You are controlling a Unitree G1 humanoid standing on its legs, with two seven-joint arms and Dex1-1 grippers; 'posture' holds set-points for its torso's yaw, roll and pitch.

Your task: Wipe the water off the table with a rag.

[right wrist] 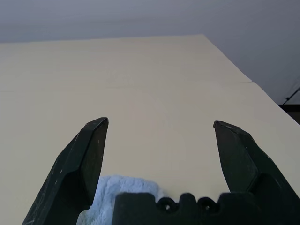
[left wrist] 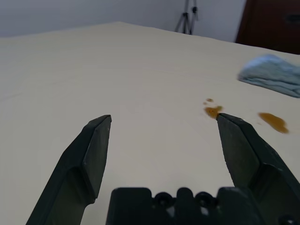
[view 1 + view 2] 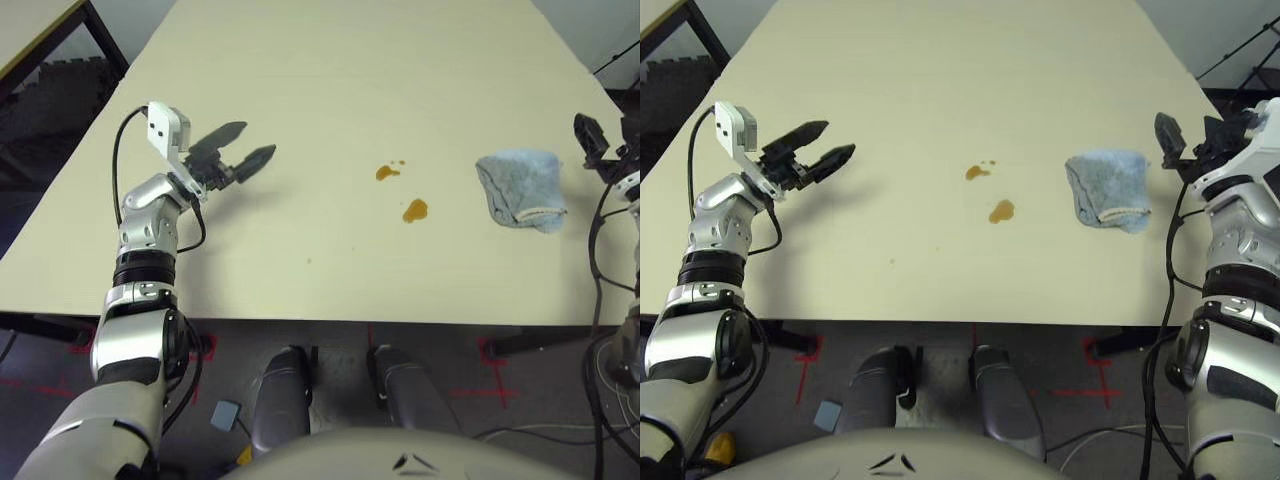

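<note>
The rag (image 3: 520,188) lies crumpled on the right part of the cream table (image 3: 320,60), a light blue-grey cloth with a pale hem. The water shows as two amber blotches, one (image 3: 388,172) near the middle and one (image 3: 415,210) a little nearer me, both left of the rag. My left gripper (image 3: 252,142) hovers open over the left part of the table, pointing toward the blotches, with nothing between its fingers. My right gripper (image 3: 1192,135) is open at the table's right edge, just right of the rag (image 1: 117,197), which sits close below its fingers.
A yellow-edged table (image 3: 30,30) with a black frame stands at the far left. The cream table's front edge (image 3: 300,318) runs just ahead of my body. Cables lie on the floor at the right. A tripod (image 2: 190,18) stands beyond the right side.
</note>
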